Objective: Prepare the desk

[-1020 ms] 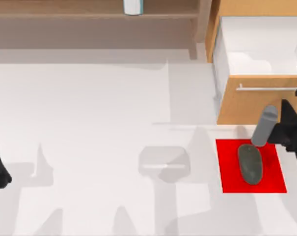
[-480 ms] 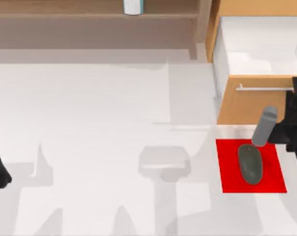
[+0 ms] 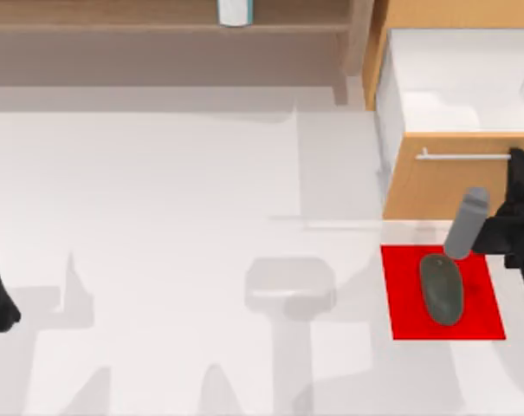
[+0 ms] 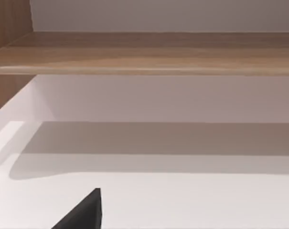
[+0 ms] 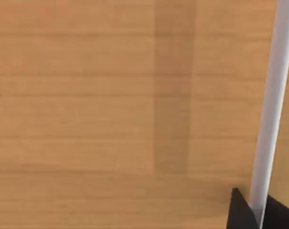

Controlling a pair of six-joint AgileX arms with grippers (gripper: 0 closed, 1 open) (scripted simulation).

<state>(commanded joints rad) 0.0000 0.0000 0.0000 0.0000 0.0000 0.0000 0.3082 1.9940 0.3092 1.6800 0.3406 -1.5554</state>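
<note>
While the drawer (image 3: 456, 121) is sitting open at the desk's (image 3: 175, 217) back right | my right gripper (image 5: 253, 210) is closing on its handle (image 5: 273, 105) | I am pushing straight, not sideways | left gripper (image 4: 82, 214): parked left, can't tell its fingers.

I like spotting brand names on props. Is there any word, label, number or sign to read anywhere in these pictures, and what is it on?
None: no readable text in any view.
The drawer front and its silver handle are plain.
The red mat and the dark mouse carry no marking.
The white object on the shelf shows no label.
The right gripper is at the handle.
</note>
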